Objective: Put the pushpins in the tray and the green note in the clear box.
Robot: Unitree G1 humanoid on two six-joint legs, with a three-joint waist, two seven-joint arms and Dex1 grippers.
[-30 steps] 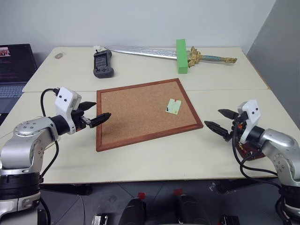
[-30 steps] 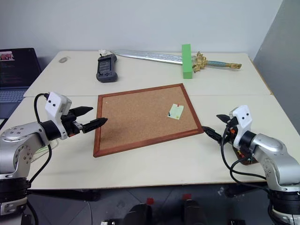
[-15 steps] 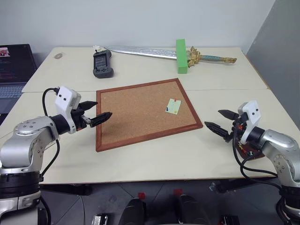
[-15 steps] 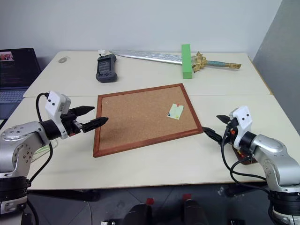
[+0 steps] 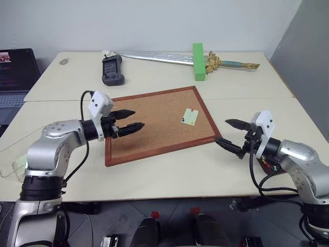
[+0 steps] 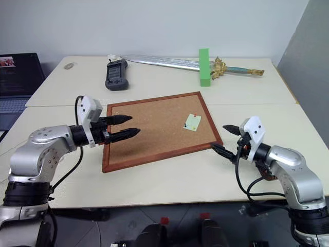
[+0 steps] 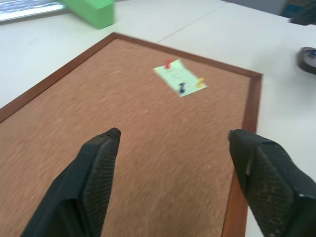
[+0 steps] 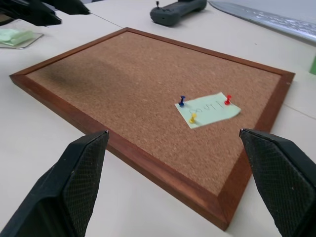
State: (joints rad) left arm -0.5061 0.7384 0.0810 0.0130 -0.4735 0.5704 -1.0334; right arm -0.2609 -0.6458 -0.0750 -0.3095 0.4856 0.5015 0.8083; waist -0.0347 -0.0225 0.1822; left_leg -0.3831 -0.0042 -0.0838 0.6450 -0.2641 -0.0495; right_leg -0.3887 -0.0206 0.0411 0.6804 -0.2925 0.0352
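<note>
The green note (image 5: 190, 117) lies pinned near the right side of the corkboard (image 5: 154, 123). The pushpins on it are red (image 8: 227, 100), blue (image 8: 182, 101) and yellow (image 8: 193, 117). My left gripper (image 5: 138, 118) hovers open over the board's left part, pointing toward the note with nothing between its fingers. My right gripper (image 5: 222, 132) stands open and empty just off the board's right corner. A dark reddish tray (image 5: 264, 163) peeks out under my right forearm. The clear box (image 5: 11, 165), with a pale green slip in it, sits at the table's left edge behind my left arm.
At the back of the table lie a toy sword (image 5: 169, 57), an upright bright green block (image 5: 199, 62) and a black handheld controller (image 5: 112, 69). A laptop (image 5: 15, 72) stands at the far left.
My left gripper has swung right, from beside the board's left edge to over the cork. My right gripper has moved left toward the board's right corner. The note and pins have not moved.
</note>
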